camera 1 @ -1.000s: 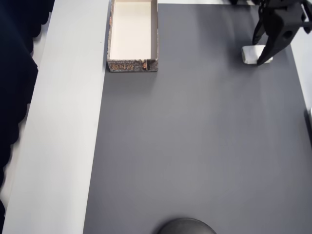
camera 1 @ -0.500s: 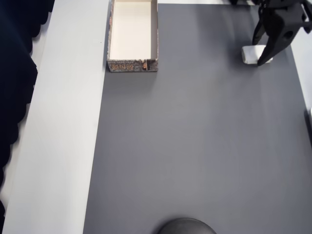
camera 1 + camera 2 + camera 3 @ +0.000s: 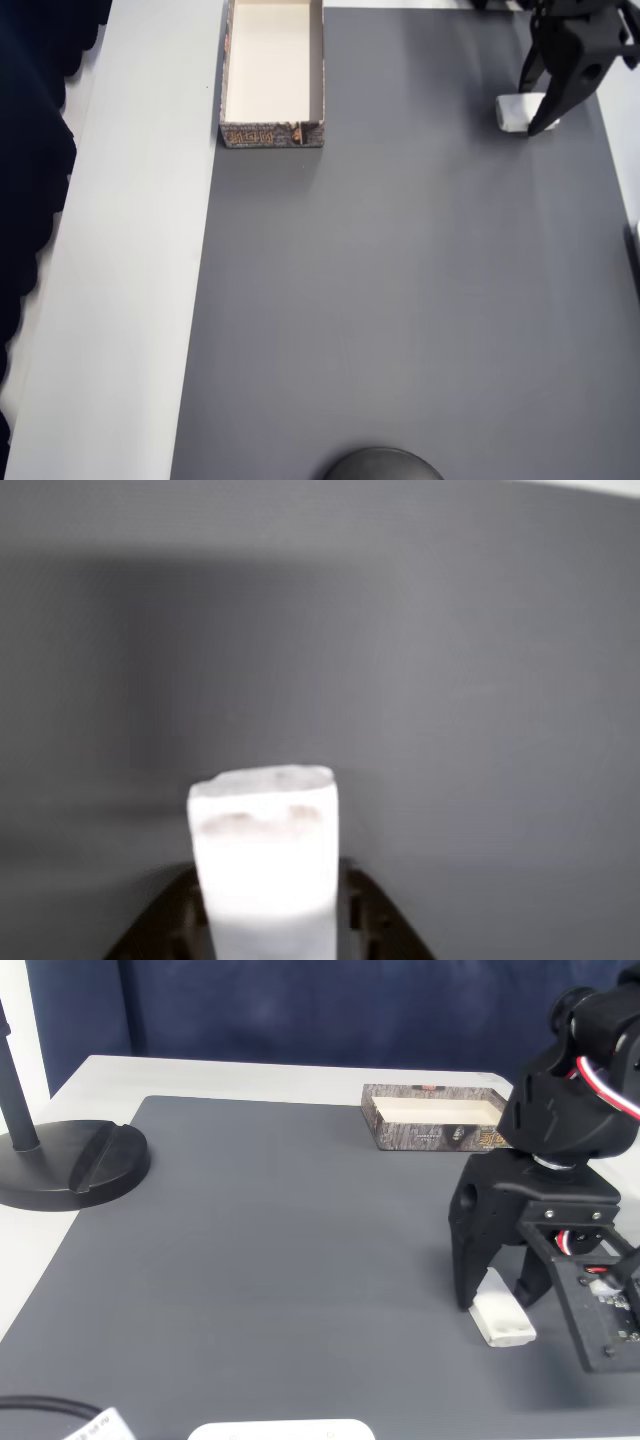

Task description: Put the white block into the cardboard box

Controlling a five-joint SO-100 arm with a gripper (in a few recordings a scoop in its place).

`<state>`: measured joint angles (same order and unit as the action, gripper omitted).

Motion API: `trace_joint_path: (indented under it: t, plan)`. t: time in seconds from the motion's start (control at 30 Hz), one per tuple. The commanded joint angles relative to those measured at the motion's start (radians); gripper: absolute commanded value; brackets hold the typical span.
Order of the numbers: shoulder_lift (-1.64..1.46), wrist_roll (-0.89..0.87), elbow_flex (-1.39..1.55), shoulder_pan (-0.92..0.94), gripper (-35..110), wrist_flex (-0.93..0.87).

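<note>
Down at the far-right corner of the grey mat, the gripper straddles the white block, one of the fingers on each side, spread a little wider than the block; whether they touch it I cannot tell. The block lies flat on the mat, close to its right edge in the overhead view. The cardboard box sits well apart at the mat's far-left corner, with open mat between.
</note>
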<state>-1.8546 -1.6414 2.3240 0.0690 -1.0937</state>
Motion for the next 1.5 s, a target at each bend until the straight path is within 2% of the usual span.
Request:
trace_joint_path:
  t: [0.0,0.2,0.43,0.93,1.1,1.23,1.47]
  plan:
    - [-0.003,0.008,-0.041,-0.008,17,0.012]
    - [-0.003,0.008,-0.041,-0.009,14,0.012]
    - [-0.003,0.009,-0.04,-0.014,1,0.0]
    - [-0.014,0.009,-0.046,-0.014,-2,-0.02]
    - [-0.052,0.043,-0.133,0.023,-2,-0.181]
    - [-0.092,0.095,-0.179,0.032,-2,-0.216]
    - [-0.104,0.293,-0.337,0.069,-2,-0.353]
